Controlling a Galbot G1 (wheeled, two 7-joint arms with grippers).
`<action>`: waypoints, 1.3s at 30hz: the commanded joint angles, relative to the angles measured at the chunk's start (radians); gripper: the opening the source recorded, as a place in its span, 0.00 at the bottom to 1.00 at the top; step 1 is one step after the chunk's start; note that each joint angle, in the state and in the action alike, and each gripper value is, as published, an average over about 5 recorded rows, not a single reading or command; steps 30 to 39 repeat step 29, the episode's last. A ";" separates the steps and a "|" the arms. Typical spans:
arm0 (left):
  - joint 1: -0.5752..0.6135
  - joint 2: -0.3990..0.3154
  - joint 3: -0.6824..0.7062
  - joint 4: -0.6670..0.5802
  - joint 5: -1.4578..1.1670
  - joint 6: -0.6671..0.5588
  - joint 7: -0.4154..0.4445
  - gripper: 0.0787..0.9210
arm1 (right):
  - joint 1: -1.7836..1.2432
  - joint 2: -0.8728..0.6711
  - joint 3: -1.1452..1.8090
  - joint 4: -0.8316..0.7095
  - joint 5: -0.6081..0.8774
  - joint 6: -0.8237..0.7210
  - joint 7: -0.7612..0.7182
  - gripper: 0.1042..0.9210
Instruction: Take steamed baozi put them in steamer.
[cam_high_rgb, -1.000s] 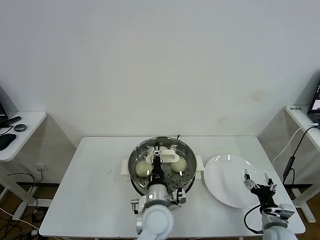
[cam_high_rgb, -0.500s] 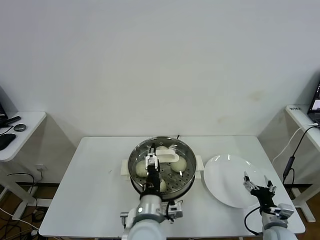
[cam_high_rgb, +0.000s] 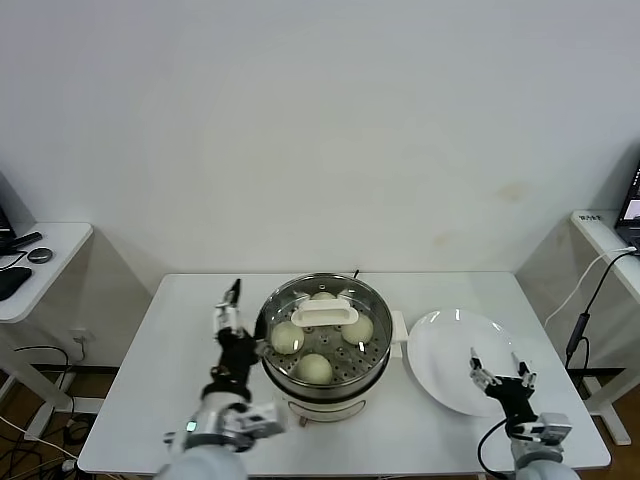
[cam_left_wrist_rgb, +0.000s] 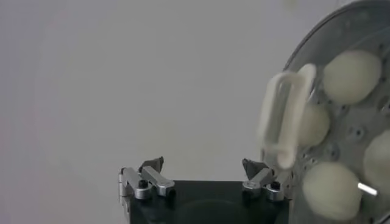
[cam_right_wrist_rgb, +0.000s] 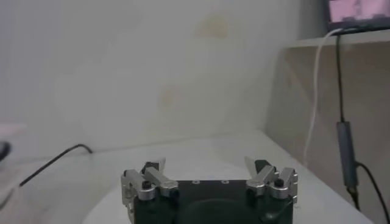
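The steamer (cam_high_rgb: 270, 318) stands mid-table, a shiny steel pot whose perforated tray sits under a clear lid with a white handle (cam_high_rgb: 324, 314). Several cream baozi lie in it: one left (cam_high_rgb: 288, 337), one right (cam_high_rgb: 357, 329), one at the front (cam_high_rgb: 314, 368), one at the back (cam_high_rgb: 323, 297). My left gripper (cam_high_rgb: 228, 301) is open and empty, raised just left of the pot. In the left wrist view the left gripper (cam_left_wrist_rgb: 203, 165) sits beside the steamer rim (cam_left_wrist_rgb: 317, 49), with baozi (cam_left_wrist_rgb: 351, 67) inside. My right gripper (cam_high_rgb: 498, 372) hangs open and empty over the plate's near edge, and the right gripper (cam_right_wrist_rgb: 207, 164) holds nothing.
An empty round white plate (cam_high_rgb: 450, 345) lies right of the steamer. A black cable (cam_high_rgb: 585, 300) runs down by the side table at far right. Another side table (cam_high_rgb: 40, 262) with small dark items stands at far left.
My left gripper opened, let go of the lid's white handle, and drew back from above the pot to its left side. The right gripper shifted slightly left.
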 joint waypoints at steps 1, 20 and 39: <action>0.236 0.011 -0.521 0.150 -1.081 -0.483 -0.238 0.88 | -0.056 0.008 -0.065 0.023 -0.064 0.064 -0.006 0.88; 0.455 -0.044 -0.452 0.099 -1.304 -0.316 -0.185 0.88 | -0.205 -0.015 -0.013 0.179 -0.126 -0.109 -0.054 0.88; 0.487 -0.077 -0.443 0.044 -1.276 -0.293 -0.177 0.88 | -0.241 -0.026 -0.005 0.224 -0.132 -0.123 -0.056 0.88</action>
